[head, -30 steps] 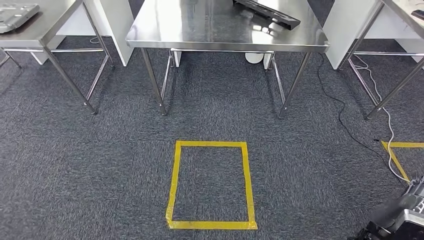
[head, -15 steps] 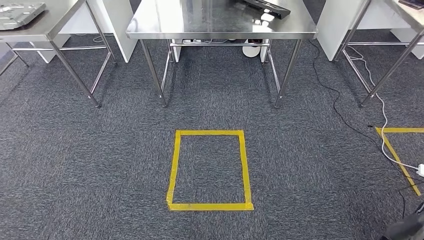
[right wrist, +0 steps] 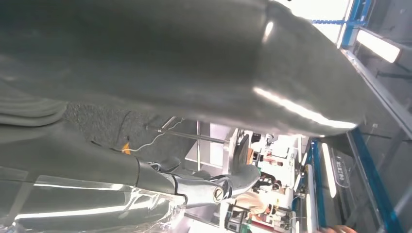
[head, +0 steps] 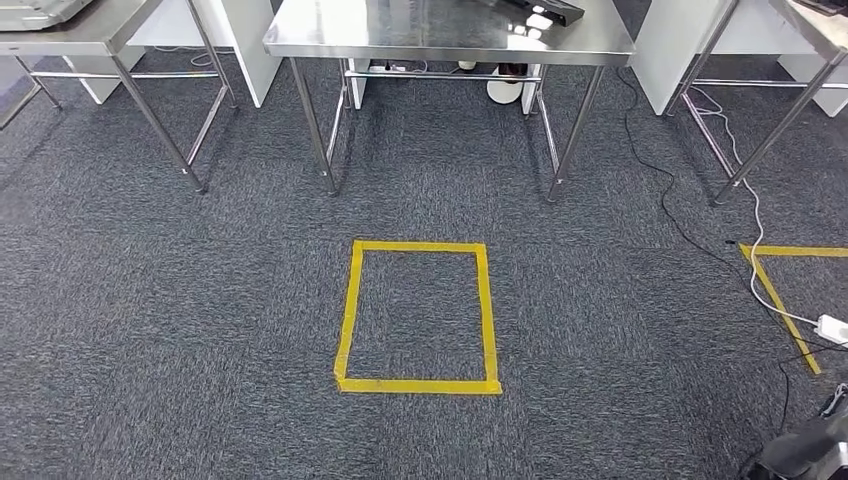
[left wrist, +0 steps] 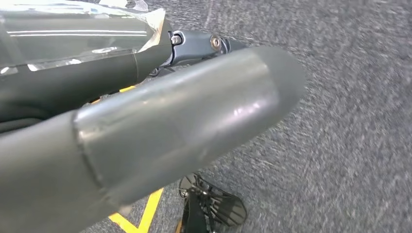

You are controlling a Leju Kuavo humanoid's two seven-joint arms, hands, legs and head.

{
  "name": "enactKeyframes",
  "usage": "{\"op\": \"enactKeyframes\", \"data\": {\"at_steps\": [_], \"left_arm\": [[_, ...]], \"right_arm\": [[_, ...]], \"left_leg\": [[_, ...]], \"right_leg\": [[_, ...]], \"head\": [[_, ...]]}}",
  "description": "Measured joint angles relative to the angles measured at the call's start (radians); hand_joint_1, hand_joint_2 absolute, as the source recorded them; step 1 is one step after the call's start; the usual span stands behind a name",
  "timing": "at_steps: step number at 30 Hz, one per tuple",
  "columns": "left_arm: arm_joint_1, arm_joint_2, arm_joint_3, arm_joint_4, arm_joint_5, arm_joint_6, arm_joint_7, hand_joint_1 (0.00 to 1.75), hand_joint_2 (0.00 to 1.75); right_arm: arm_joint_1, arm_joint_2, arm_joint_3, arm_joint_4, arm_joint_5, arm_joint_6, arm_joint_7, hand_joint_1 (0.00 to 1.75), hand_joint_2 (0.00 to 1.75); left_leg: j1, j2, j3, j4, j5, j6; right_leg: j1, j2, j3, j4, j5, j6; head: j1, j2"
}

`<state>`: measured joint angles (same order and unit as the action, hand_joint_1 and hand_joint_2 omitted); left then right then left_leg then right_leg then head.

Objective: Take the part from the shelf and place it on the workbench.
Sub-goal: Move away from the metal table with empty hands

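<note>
A steel workbench (head: 440, 40) stands ahead across the carpet, with a long black part (head: 545, 10) lying at its far right. On a second steel table (head: 60, 35) at the left lies a grey part (head: 35, 10). My left hand (left wrist: 160, 121) hangs over the carpet with its thick grey thumb and dark fingers (left wrist: 87, 77) stretched out and nothing in them. My right hand (right wrist: 194, 97) is also stretched out and holds nothing. The dark end of my right arm (head: 805, 450) shows at the lower right of the head view.
A yellow tape rectangle (head: 418, 315) marks the carpet in front of the workbench. More yellow tape (head: 780, 290), a white cable (head: 760, 250) and a black cable (head: 660, 190) lie at the right. A third table's legs (head: 760, 130) stand at the far right.
The whole head picture has shifted: the tables and the tape rectangle now sit higher, so the camera has moved. My right arm shows less at the lower right.
</note>
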<state>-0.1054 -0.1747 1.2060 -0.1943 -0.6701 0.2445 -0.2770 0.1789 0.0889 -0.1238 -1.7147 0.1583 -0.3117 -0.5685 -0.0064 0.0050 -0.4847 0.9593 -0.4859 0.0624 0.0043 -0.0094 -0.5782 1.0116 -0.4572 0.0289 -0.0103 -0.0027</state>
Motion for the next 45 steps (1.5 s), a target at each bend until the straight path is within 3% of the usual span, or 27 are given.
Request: {"op": "enactKeyframes", "data": {"at_steps": [3,5,6,8,9,11,13,15,17,19,20,21,23,24,26,27,29,31,33,35,36,37,39,40,42,44,45], "left_arm": [[0.002,-0.003,-0.004,0.000,0.000,0.001,0.004,0.00,0.00],[0.002,-0.004,-0.005,0.000,-0.001,0.001,0.004,0.00,0.00],[0.002,-0.005,-0.005,0.000,-0.001,0.001,0.004,0.00,0.00],[0.003,-0.006,-0.006,0.000,-0.001,0.001,0.004,0.00,0.00],[0.003,-0.005,-0.006,0.000,-0.001,0.001,0.004,0.00,0.00],[0.002,-0.004,-0.006,0.000,-0.001,0.002,0.004,0.00,0.00],[0.001,-0.004,-0.006,0.000,-0.002,0.005,0.004,0.00,0.00],[0.000,-0.004,-0.007,0.000,-0.005,0.008,0.005,0.00,0.00],[0.001,-0.004,-0.009,0.000,-0.010,0.010,0.005,0.00,0.00],[0.001,-0.003,-0.010,0.000,-0.016,0.014,0.008,0.00,0.00],[0.002,-0.003,-0.010,0.000,-0.018,0.016,0.010,0.00,0.00],[0.002,-0.002,-0.010,0.000,-0.019,0.017,0.011,0.00,0.00],[0.002,0.000,-0.010,0.000,-0.019,0.018,0.013,0.00,0.00],[0.002,0.002,-0.011,0.000,-0.020,0.018,0.014,0.00,0.00],[0.003,0.006,-0.011,0.001,-0.021,0.019,0.015,0.00,0.00],[0.003,0.008,-0.011,0.001,-0.021,0.019,0.016,0.00,0.00],[0.002,0.008,-0.012,0.001,-0.022,0.019,0.016,0.00,0.00],[0.001,0.007,-0.012,0.001,-0.027,0.021,0.020,0.00,0.00],[0.003,0.006,-0.012,0.001,-0.035,0.023,0.028,0.00,0.00],[0.004,0.005,-0.013,0.001,-0.045,0.030,0.040,0.00,0.00],[0.004,0.004,-0.014,0.001,-0.051,0.034,0.048,0.00,0.00],[0.005,0.003,-0.016,0.001,-0.059,0.038,0.057,0.00,0.00],[0.006,0.001,-0.025,0.002,-0.079,0.047,0.078,0.00,0.00],[0.007,0.001,-0.032,0.002,-0.092,0.051,0.090,0.00,0.00],[0.008,0.000,-0.048,0.002,-0.117,0.056,0.111,0.00,0.00],[0.005,-0.003,-0.064,0.002,-0.138,0.058,0.128,0.00,0.00],[0.004,-0.006,-0.073,0.002,-0.148,0.060,0.137,0.00,0.00]], "right_arm": [[-0.004,-0.002,0.000,0.006,-0.001,0.000,0.000,0.00,0.00],[-0.005,-0.004,0.000,0.013,-0.009,-0.001,0.005,0.00,0.00],[-0.007,-0.006,-0.001,0.017,-0.020,0.000,0.011,0.00,0.00],[-0.015,-0.009,-0.006,0.027,-0.060,0.009,0.023,0.00,0.00],[-0.022,-0.011,-0.009,0.034,-0.083,0.016,0.029,0.00,0.00],[-0.036,-0.012,-0.019,0.053,-0.119,0.028,0.036,0.00,0.00],[-0.048,-0.013,-0.038,0.083,-0.145,0.034,0.040,0.00,0.00],[-0.065,-0.014,-0.063,0.124,-0.166,0.036,0.044,0.00,0.00],[-0.095,-0.020,-0.094,0.187,-0.192,0.035,0.053,0.00,0.00],[-0.139,-0.038,-0.139,0.298,-0.221,0.032,0.065,0.00,0.00],[-0.166,-0.053,-0.167,0.377,-0.230,0.027,0.068,0.00,0.00],[-0.196,-0.070,-0.194,0.464,-0.232,0.019,0.070,0.00,0.00],[-0.257,-0.108,-0.243,0.658,-0.210,-0.016,0.074,0.00,0.00],[-0.286,-0.123,-0.259,0.753,-0.195,-0.038,0.076,0.00,0.00],[-0.331,-0.148,-0.282,0.913,-0.170,-0.071,0.076,0.00,0.00],[-0.346,-0.156,-0.290,0.974,-0.165,-0.078,0.074,0.00,0.00],[-0.365,-0.171,-0.303,1.064,-0.155,-0.088,0.080,0.00,0.00],[-0.381,-0.187,-0.309,1.143,-0.116,-0.124,0.152,0.00,0.00],[-0.392,-0.200,-0.306,1.223,-0.063,-0.162,0.292,0.00,0.00],[-0.375,-0.199,-0.300,1.295,-0.027,-0.172,0.434,0.00,0.00],[-0.357,-0.193,-0.296,1.325,-0.012,-0.171,0.495,0.00,0.00],[-0.335,-0.185,-0.291,1.353,0.001,-0.169,0.556,0.00,0.00],[-0.295,-0.158,-0.280,1.399,0.013,-0.158,0.656,0.00,0.00],[-0.281,-0.139,-0.277,1.416,0.009,-0.149,0.694,0.00,0.00],[-0.261,-0.095,-0.276,1.442,-0.009,-0.131,0.746,0.00,0.00],[-0.245,-0.055,-0.277,1.466,-0.010,-0.113,0.788,0.00,0.00],[-0.238,-0.037,-0.275,1.477,0.001,-0.105,0.808,0.00,0.00]], "left_leg": [[0.002,0.002,-0.025,-0.005,0.023,0.004],[0.002,0.006,-0.042,-0.004,0.037,0.001],[0.003,0.010,-0.050,-0.003,0.042,-0.001],[0.006,0.021,-0.061,0.004,0.049,-0.008],[0.005,0.027,-0.065,0.010,0.049,-0.014],[0.003,0.039,-0.070,0.020,0.048,-0.025],[0.002,0.051,-0.070,0.023,0.050,-0.037],[0.007,0.046,-0.078,0.041,0.034,-0.048],[0.012,0.020,-0.115,0.129,-0.029,-0.057],[0.014,0.004,-0.169,0.262,-0.097,-0.062],[0.014,0.002,-0.185,0.304,-0.107,-0.061],[0.014,0.000,-0.185,0.309,-0.098,-0.058],[0.013,-0.018,-0.133,0.211,-0.036,-0.046],[0.014,-0.046,-0.098,0.143,-0.008,-0.036],[0.013,-0.092,-0.054,0.050,0.020,-0.020],[0.012,-0.101,-0.050,0.038,0.018,-0.016],[0.010,-0.079,-0.049,0.024,0.026,-0.013],[0.014,-0.052,-0.042,0.002,0.039,-0.008],[0.015,-0.022,-0.041,-0.010,0.046,-0.004],[0.015,0.005,-0.046,-0.009,0.047,-0.003],[0.015,0.016,-0.048,-0.008,0.047,-0.004],[0.015,0.026,-0.049,-0.007,0.046,-0.005],[0.015,0.046,-0.049,0.000,0.041,-0.014],[0.013,0.057,-0.050,0.006,0.035,-0.023],[0.009,0.079,-0.049,0.015,0.026,-0.039],[0.012,0.097,-0.045,0.017,0.022,-0.051],[0.016,0.091,-0.044,0.023,0.015,-0.057]], "right_leg": [[-0.007,0.004,-0.073,0.170,-0.093,-0.003],[-0.015,0.005,-0.094,0.251,-0.126,0.007],[-0.020,0.004,-0.075,0.235,-0.120,0.018],[-0.029,-0.009,0.017,0.096,-0.079,0.043],[-0.030,-0.021,0.057,0.027,-0.063,0.048],[-0.027,-0.033,0.088,-0.041,-0.048,0.036],[-0.024,-0.020,0.079,-0.039,-0.042,0.013],[-0.029,-0.005,0.077,-0.039,-0.032,-0.006],[-0.032,0.009,0.073,-0.039,-0.021,-0.021],[-0.028,0.024,0.063,-0.038,-0.013,-0.028],[-0.025,0.033,0.059,-0.037,-0.011,-0.028],[-0.023,0.043,0.057,-0.035,-0.009,-0.027],[-0.021,0.063,0.055,-0.033,-0.007,-0.024],[-0.020,0.072,0.054,-0.032,-0.006,-0.022],[-0.021,0.091,0.046,-0.031,-0.001,-0.013],[-0.024,0.101,0.040,-0.031,0.003,-0.007],[-0.029,0.117,0.030,-0.032,0.010,0.006],[-0.024,0.091,0.003,0.003,-0.006,0.009],[-0.021,0.044,-0.057,0.114,-0.058,0.004],[-0.025,0.026,-0.112,0.233,-0.101,0.007],[-0.028,0.022,-0.117,0.249,-0.104,0.014],[-0.032,0.017,-0.101,0.226,-0.092,0.024],[-0.040,-0.019,-0.019,0.084,-0.046,0.042],[-0.039,-0.039,0.018,0.019,-0.027,0.044],[-0.033,-0.054,0.046,-0.036,-0.012,0.032],[-0.031,-0.031,0.040,-0.031,-0.007,0.016],[-0.032,-0.021,0.039,-0.031,-0.005,0.009]], "head": [[0.004,0.000],[0.004,0.000],[0.004,0.000],[0.004,0.000],[0.004,0.000],[0.004,0.000],[0.003,0.000],[0.002,0.000],[0.002,0.000],[0.002,0.000],[0.002,0.000],[0.002,0.000],[0.002,0.000],[0.003,0.000],[0.004,0.000],[0.004,0.000],[0.002,0.000],[0.006,0.000],[0.013,0.000],[0.016,0.000],[0.016,0.000],[0.016,0.000],[0.016,0.000],[0.015,0.000],[0.012,0.000],[0.009,0.000],[0.008,0.000]]}}
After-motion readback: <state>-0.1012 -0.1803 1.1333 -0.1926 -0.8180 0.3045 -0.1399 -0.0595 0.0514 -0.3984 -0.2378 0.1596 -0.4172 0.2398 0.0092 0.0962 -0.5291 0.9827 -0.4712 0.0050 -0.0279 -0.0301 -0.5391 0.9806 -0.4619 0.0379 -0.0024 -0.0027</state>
